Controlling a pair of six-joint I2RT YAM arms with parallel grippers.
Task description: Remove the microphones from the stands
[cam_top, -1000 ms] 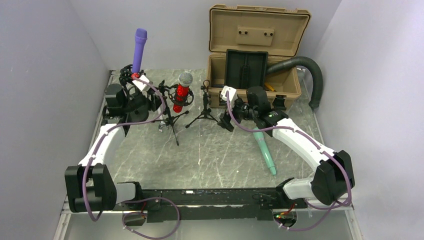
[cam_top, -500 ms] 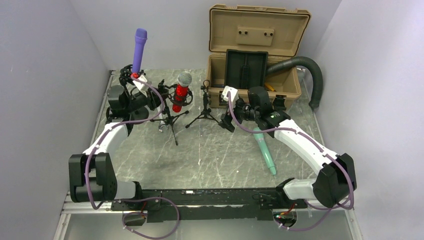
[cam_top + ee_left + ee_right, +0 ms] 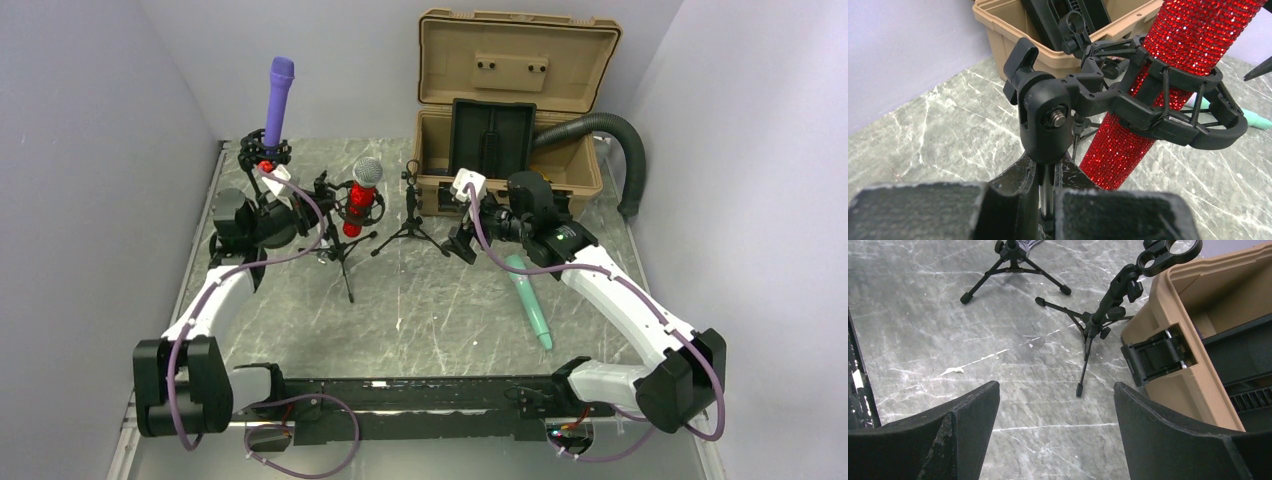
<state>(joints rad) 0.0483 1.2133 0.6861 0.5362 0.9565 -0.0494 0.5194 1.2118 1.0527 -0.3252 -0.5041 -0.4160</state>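
Pinching the black tripod stand [image 3: 1044, 125] just below the upward-slanting red glittery microphone [image 3: 1128, 145], the left gripper [image 3: 1045, 200] is sitting nearer. The right gripper [image 3: 1055, 410] is hovering spread, well right of the microphone.

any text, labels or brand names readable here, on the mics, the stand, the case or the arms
No text can be read in any view.
The red glittery microphone, black shock-mount stand, purple microphone, teal microphone and tan plastic case show no lettering.
The white block on the right wrist is too small to tell.
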